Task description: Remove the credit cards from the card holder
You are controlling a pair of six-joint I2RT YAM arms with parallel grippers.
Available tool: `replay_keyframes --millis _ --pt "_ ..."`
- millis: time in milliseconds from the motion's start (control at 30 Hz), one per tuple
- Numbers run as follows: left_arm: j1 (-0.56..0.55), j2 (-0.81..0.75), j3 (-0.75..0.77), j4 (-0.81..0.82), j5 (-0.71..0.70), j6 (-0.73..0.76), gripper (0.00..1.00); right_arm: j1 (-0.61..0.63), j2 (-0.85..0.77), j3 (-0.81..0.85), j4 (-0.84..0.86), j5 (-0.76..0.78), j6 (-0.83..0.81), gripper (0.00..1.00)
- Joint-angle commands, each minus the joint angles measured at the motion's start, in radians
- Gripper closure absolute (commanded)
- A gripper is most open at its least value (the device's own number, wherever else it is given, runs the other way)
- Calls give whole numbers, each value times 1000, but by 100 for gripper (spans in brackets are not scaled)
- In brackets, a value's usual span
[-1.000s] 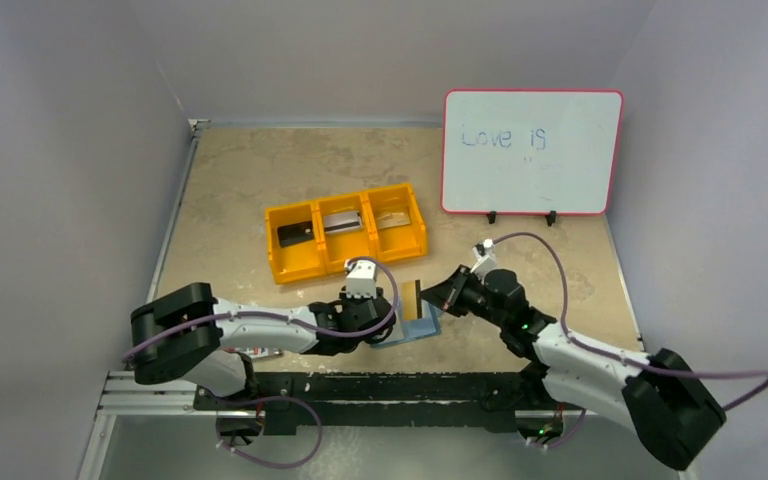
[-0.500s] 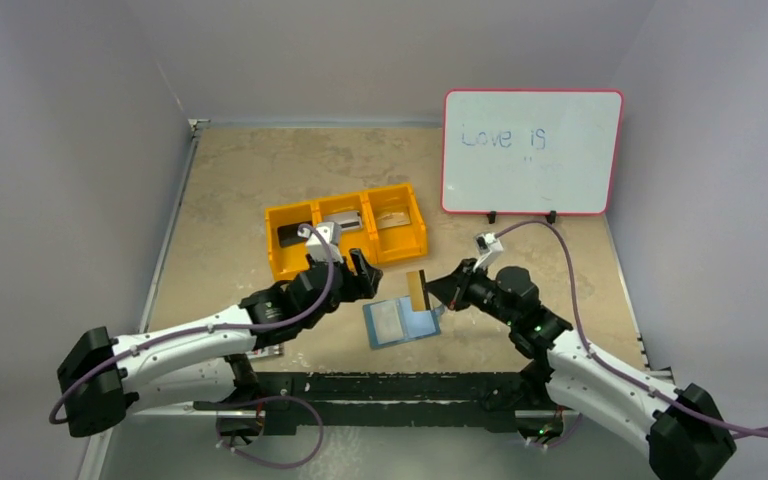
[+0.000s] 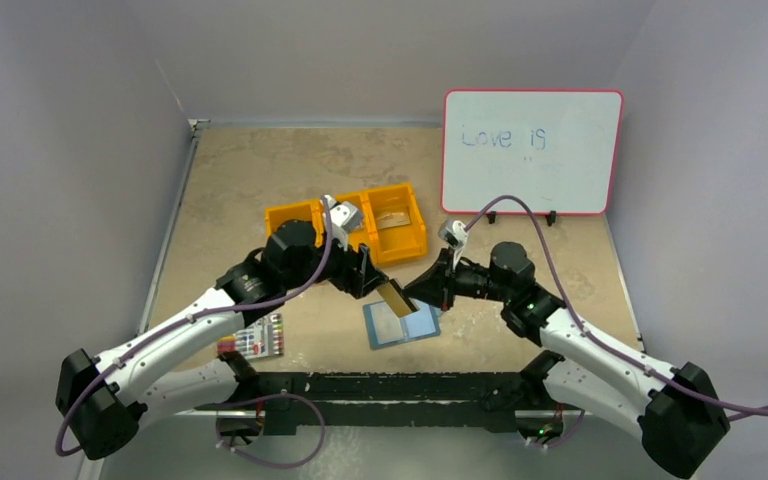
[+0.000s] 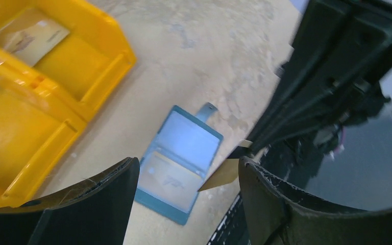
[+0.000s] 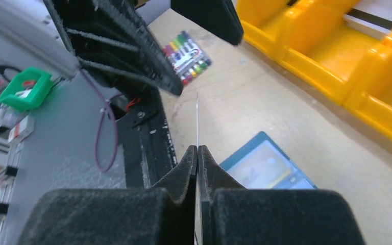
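Observation:
The teal card holder (image 3: 402, 325) lies open and flat on the table, and a pale card shows in its pocket (image 4: 169, 177). My right gripper (image 3: 423, 291) is shut on a tan credit card (image 3: 393, 297) and holds it tilted in the air above the holder's back edge. The right wrist view shows that card edge-on (image 5: 197, 118), with the holder (image 5: 268, 166) below it. My left gripper (image 3: 364, 278) is open and empty, just left of the held card. In the left wrist view the card (image 4: 225, 175) sits by my right finger, above the holder (image 4: 184, 133).
The orange three-compartment bin (image 3: 409, 238) stands behind the grippers, partly covered by the left arm, with a tan card (image 3: 392, 218) in its right compartment. A pack of coloured markers (image 3: 257, 338) lies at the near left. A whiteboard (image 3: 530, 150) stands at the back right.
My left gripper lifted off the holder, swung away, then came in beside the card. My right gripper carried the tan card left and tilted it. The holder stayed open on the table.

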Motion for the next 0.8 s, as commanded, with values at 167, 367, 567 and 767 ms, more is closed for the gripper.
replay_keyframes --millis 167,367,567,767 --pt "6 4 108 -201 459 296 33 -4 55 132 -53 -268 -114 100" --pt "6 51 87 -154 538 268 44 -4 79 157 -33 -319 -122 100" --pt "6 93 91 -90 546 226 85 -4 108 179 -43 -353 -140 100" --pt "6 74 67 -59 492 203 100 -4 93 188 -75 -280 -167 77"
